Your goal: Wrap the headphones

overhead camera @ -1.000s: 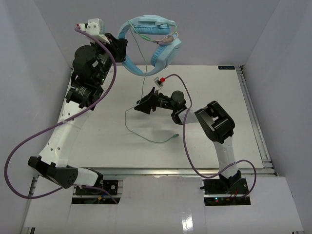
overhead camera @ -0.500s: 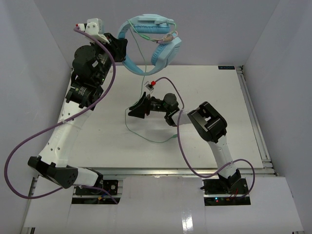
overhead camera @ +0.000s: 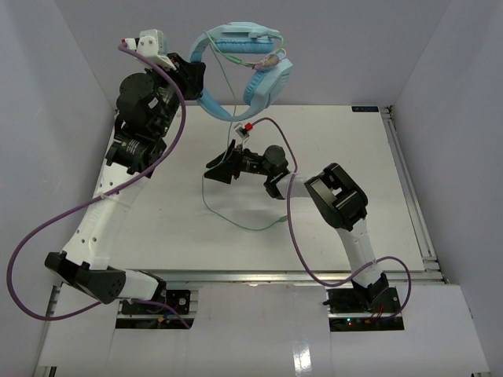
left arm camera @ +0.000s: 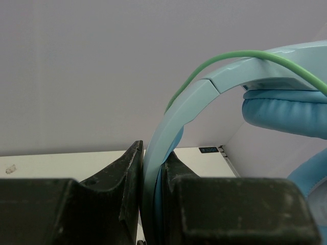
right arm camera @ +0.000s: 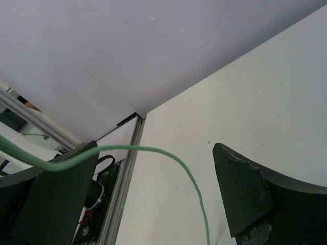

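Headphones hang over the far edge of the table, headband pinched in the left gripper. Over the table's middle, the right gripper stands spread, with the pale green cable crossing its gap. Closing off-line could miss that thin, slack cable.

headphones — light blue, aloft | pale green cable — hangs down, looping

Nothing legible: the small dark label at the far edge of the table is too tiny.
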Motion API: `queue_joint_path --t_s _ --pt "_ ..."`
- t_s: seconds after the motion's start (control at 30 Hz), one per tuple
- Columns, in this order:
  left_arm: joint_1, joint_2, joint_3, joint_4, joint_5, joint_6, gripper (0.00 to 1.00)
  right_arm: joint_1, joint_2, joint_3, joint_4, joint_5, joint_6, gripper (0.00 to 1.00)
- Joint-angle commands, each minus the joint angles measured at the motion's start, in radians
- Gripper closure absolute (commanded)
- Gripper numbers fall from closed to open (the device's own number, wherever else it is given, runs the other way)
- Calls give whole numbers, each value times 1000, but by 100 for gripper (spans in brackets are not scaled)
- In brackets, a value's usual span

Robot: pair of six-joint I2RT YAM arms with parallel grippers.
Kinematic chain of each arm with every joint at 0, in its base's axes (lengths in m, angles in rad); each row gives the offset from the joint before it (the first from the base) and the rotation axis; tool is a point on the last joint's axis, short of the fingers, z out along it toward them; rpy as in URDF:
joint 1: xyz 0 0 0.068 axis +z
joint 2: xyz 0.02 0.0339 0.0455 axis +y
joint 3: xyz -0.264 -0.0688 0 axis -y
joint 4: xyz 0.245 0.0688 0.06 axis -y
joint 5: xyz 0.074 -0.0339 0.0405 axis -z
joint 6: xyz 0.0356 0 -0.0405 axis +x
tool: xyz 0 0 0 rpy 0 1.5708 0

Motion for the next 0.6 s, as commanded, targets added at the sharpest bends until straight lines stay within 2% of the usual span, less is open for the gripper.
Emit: queue_joint_path --t_s 0.0,0.27,0.37,0.43,0.57 --pt "-2 -46 32 86 -5 -56 100 4 -76 44 584 98 24 0" --pt "-2 -47 26 86 -8 -57 100 4 -103 40 584 168 47 14" --pt "-3 -49 21 86 -8 -57 100 4 -87 58 584 212 90 28" --pt "-2 -54 17 86 -11 -59 100 8 -78 79 584 203 121 41" --pt "-2 -53 18 84 -16 -52 100 22 -100 46 584 181 196 56"
